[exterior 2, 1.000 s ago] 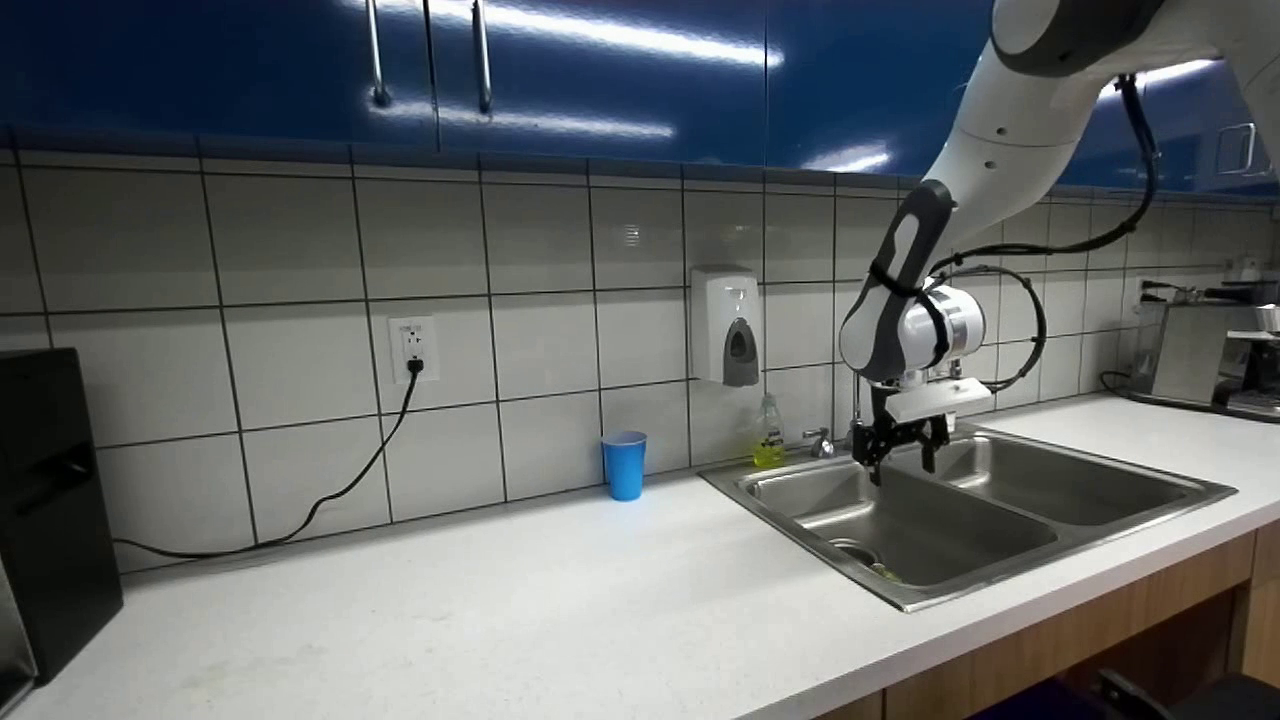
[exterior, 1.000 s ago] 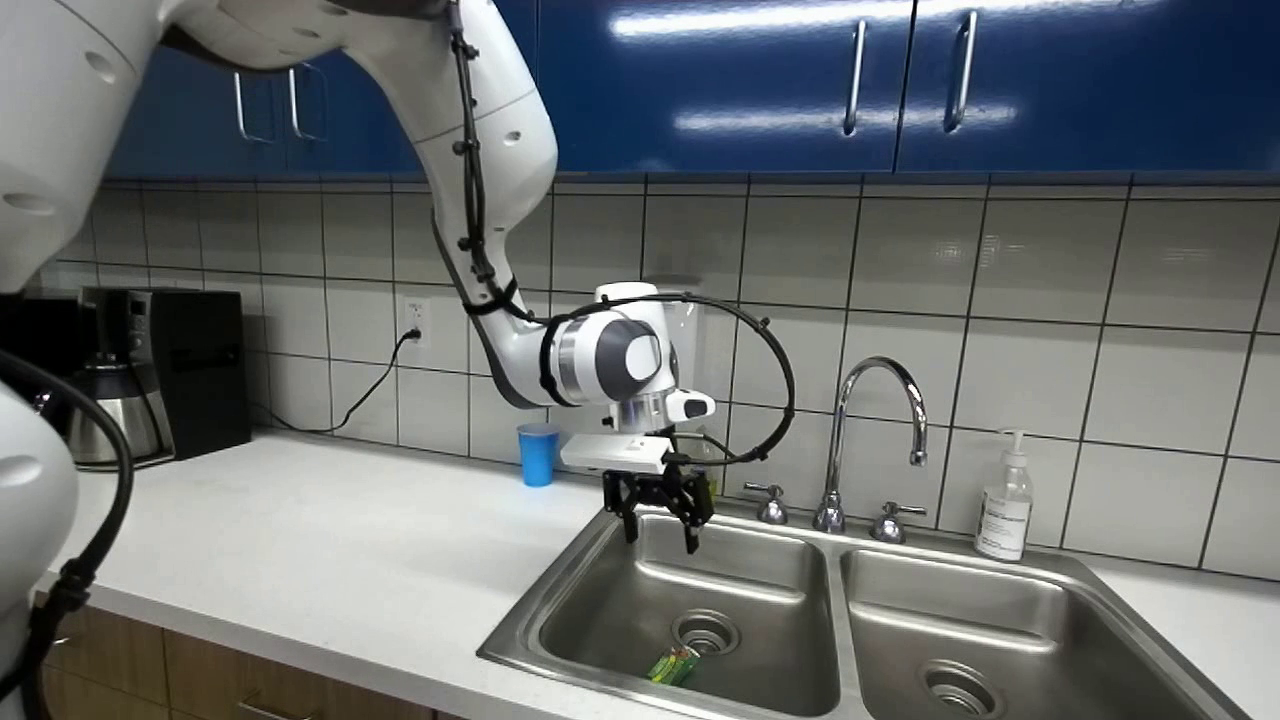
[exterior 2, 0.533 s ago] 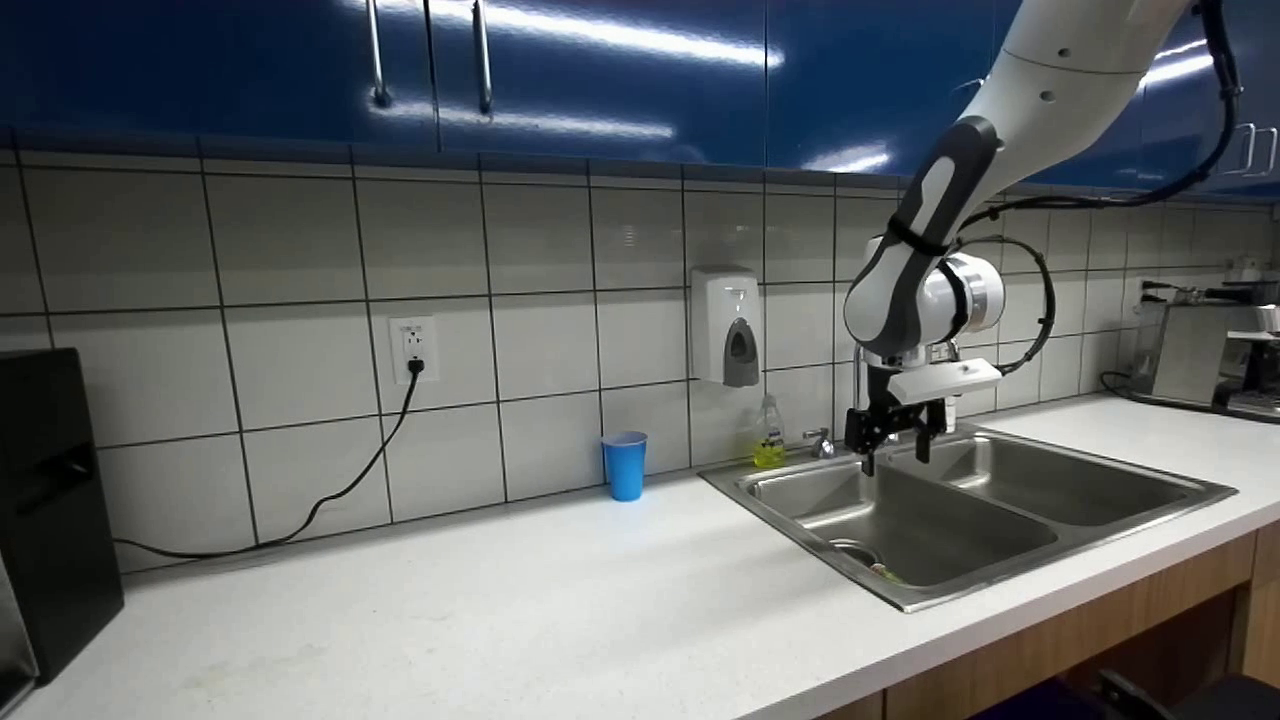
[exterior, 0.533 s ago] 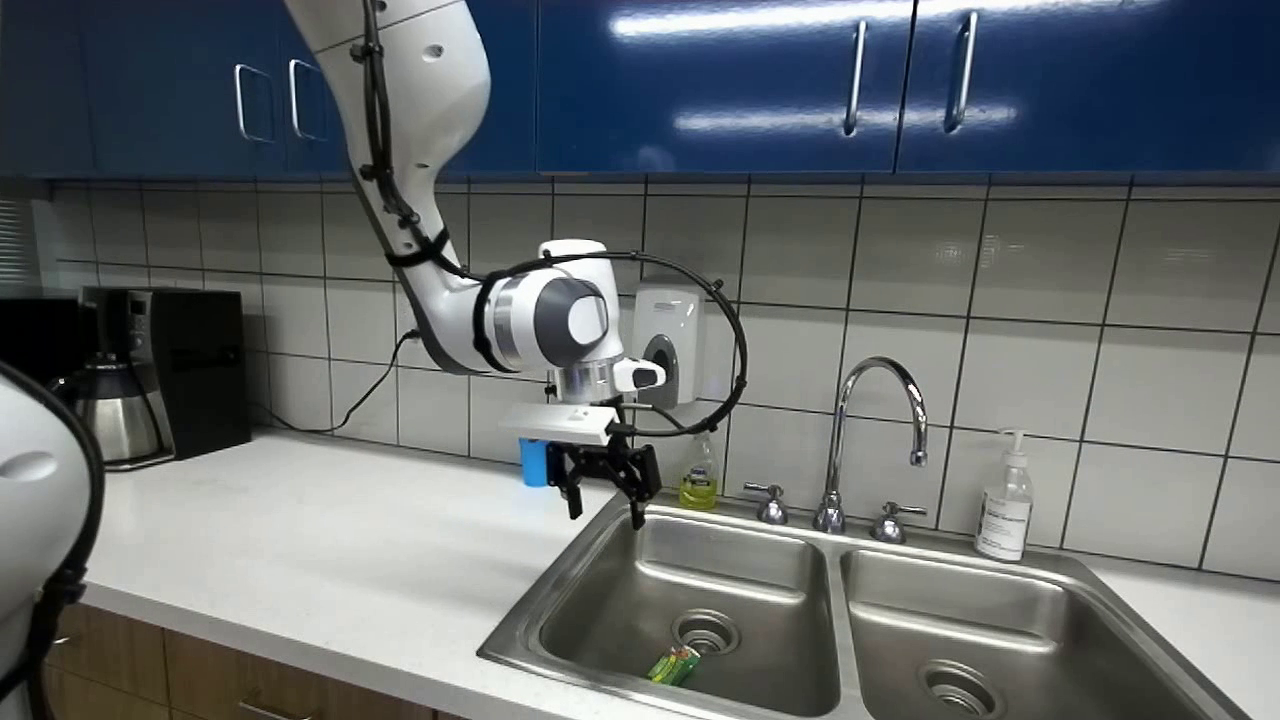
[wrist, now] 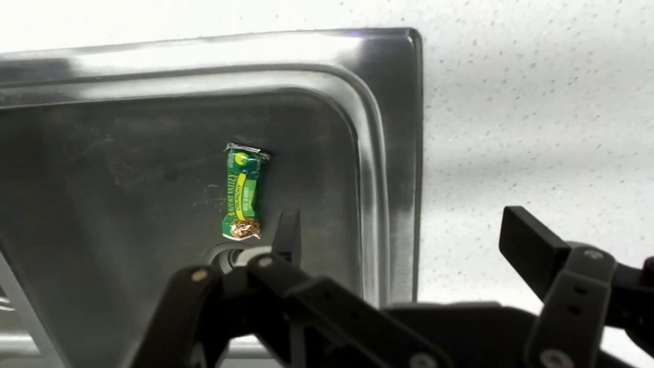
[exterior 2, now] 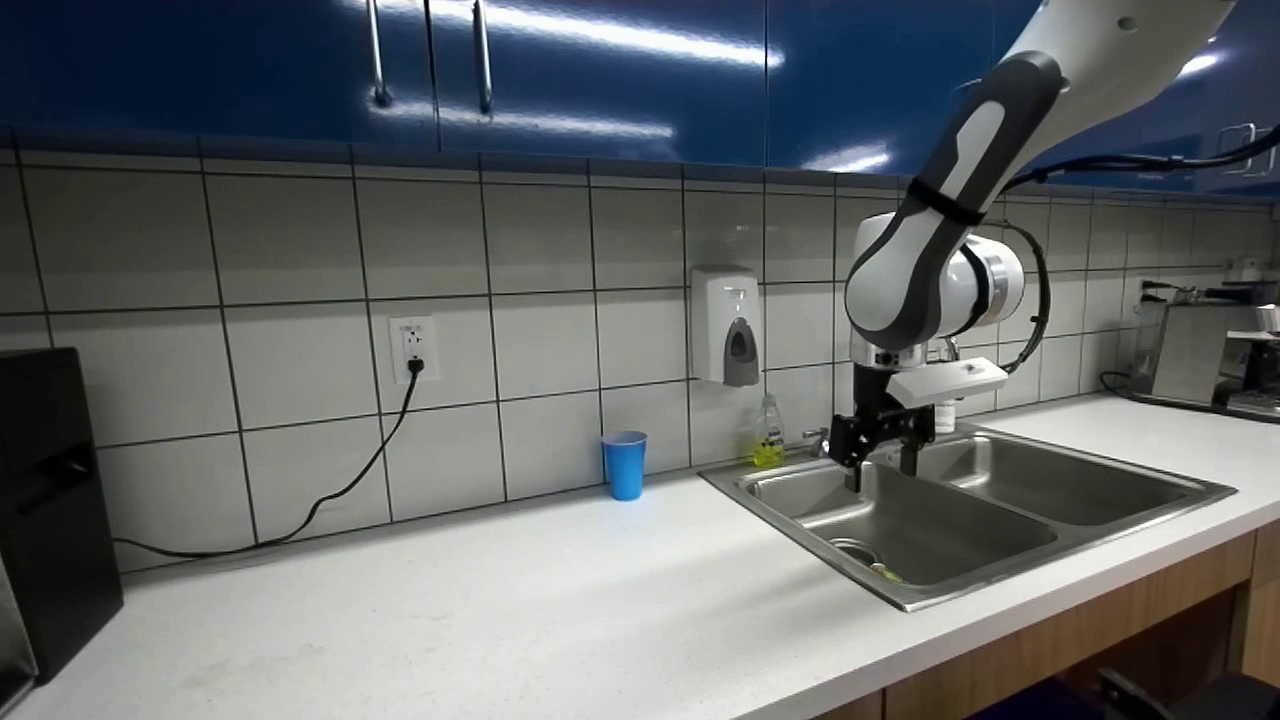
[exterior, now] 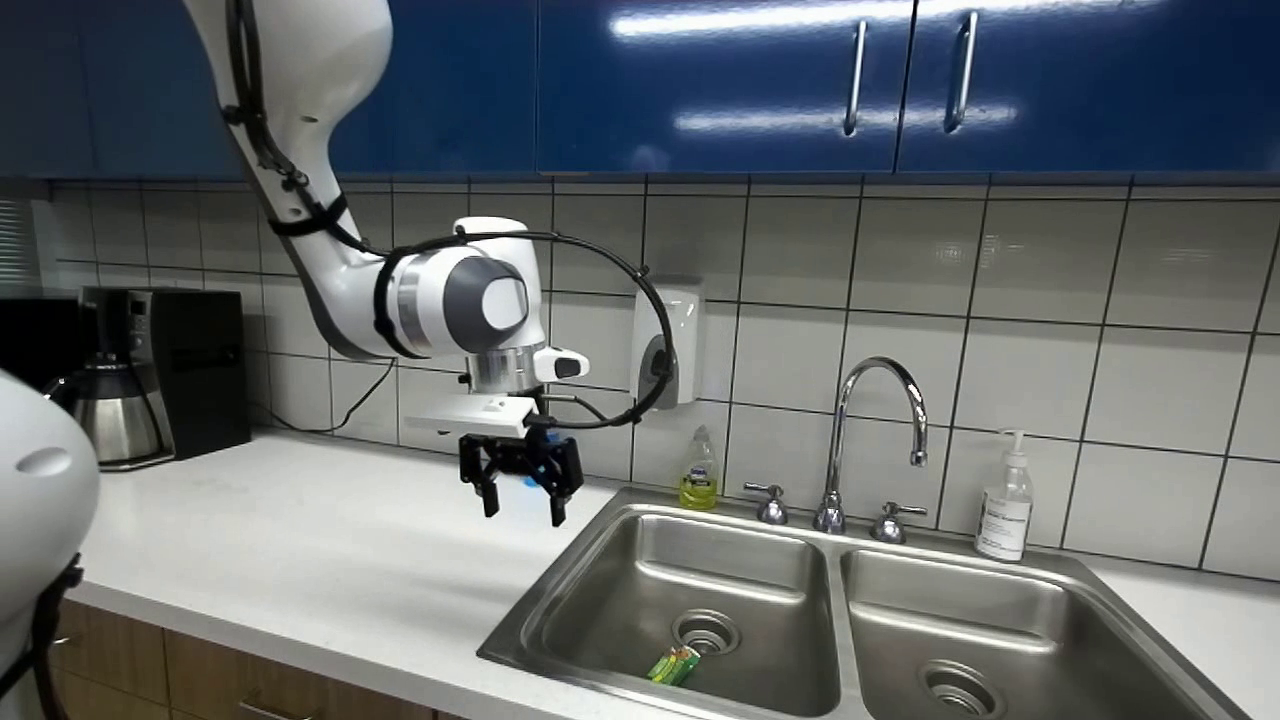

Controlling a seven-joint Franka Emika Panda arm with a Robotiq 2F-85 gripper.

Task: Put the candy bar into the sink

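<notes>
Candy bar (wrist: 244, 194) lies in the sink (wrist: 401, 153), long axis running up the wrist view, left of the empty, spread gripper (wrist: 401, 225); probably only retreat remains.

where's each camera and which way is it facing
In an exterior view: apart from the arm, facing the tiled wall receding picture-left; arm and gripper show.
In an exterior view: also apart, the wall receding picture-right, blue cup near the middle; arm and gripper show.
Wrist view: on the arm's end, looking down at the candy bar in the sink; gripper fingers show.
Both exterior views share sink and wall.
</notes>
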